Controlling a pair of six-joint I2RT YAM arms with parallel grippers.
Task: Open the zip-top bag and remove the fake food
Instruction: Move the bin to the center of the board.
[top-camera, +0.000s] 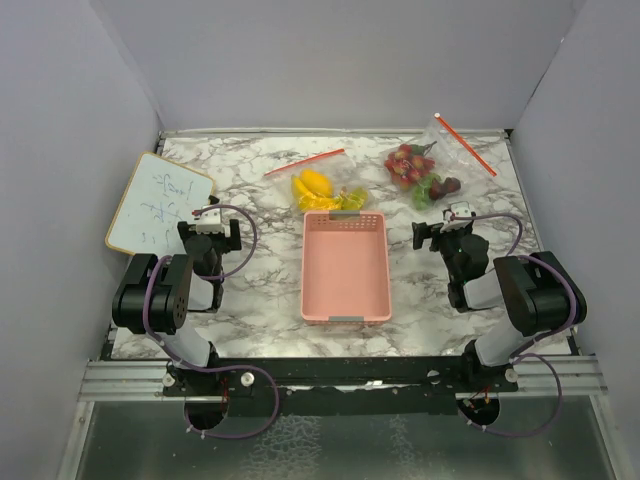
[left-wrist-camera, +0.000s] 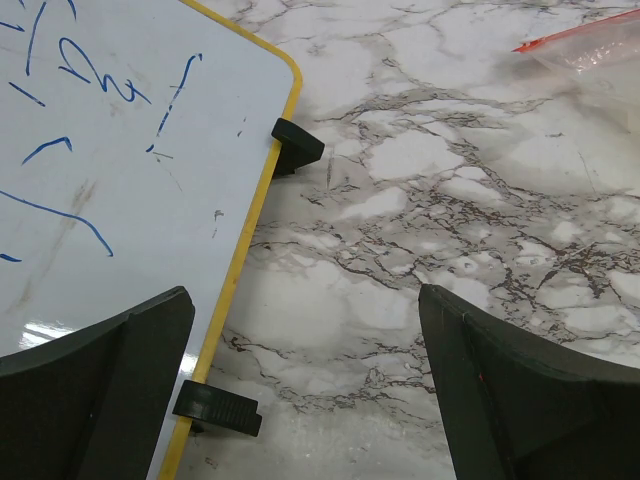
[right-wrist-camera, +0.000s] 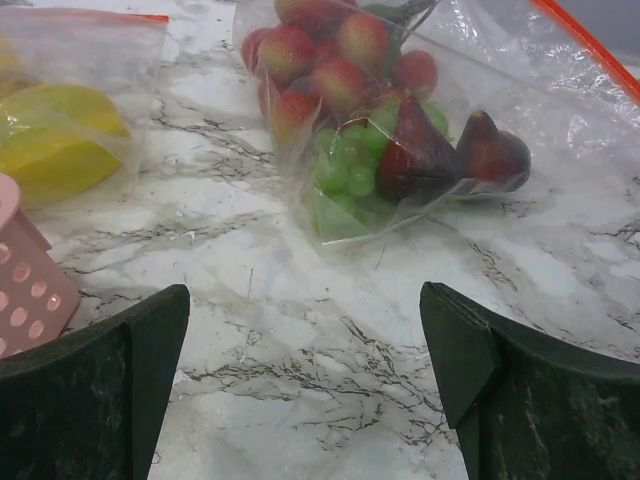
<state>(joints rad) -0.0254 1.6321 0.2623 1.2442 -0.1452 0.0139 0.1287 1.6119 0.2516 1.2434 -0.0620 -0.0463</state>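
Overhead view: high above the near edge, looking down and forward over the whole tabletop (top-camera: 260, 290); left wrist view: low, close, facing forward along the whiteboard (left-wrist-camera: 100, 200) edge, also seen overhead at left; right wrist view: low, close, facing the fruit bag (right-wrist-camera: 540, 90), also seen overhead at far right.

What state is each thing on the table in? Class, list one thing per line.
Left claw: open, empty.
Right claw: open, empty.
Middle bag: lying flat, looks zipped, yellow fruit inside.
Right bag: lying flat, looks zipped, strawberries and grapes inside.
Basket: upright, empty.
Whiteboard: face up, scribbled on in blue.
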